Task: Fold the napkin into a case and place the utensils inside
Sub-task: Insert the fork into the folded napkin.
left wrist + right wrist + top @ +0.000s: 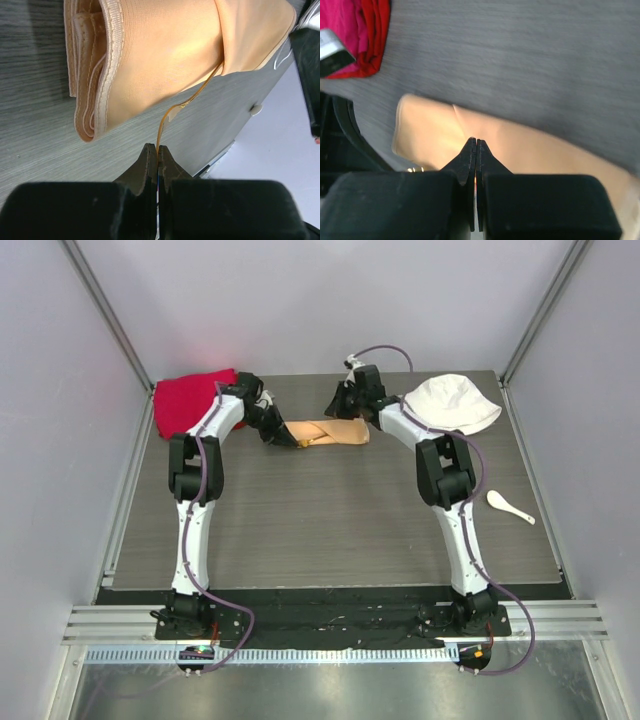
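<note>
The peach napkin (335,432) lies folded into a narrow band at the back middle of the table. In the left wrist view its rolled layers (165,55) lie flat, and one thin edge rises from them into my left gripper (158,148), which is shut on it. From above, that left gripper (290,440) sits at the band's left end. My right gripper (334,406) hovers at the napkin's far edge, shut; over the cloth (535,150) its tips (476,140) show nothing between them. A white spoon (508,505), the utensil, lies apart at the right.
A white bucket hat (452,403) sits at the back right, beside the right arm. A thick red cloth (190,400) lies at the back left, next to the left arm, and shows again (360,35) in the right wrist view. The table (330,530) is dark grey wood grain.
</note>
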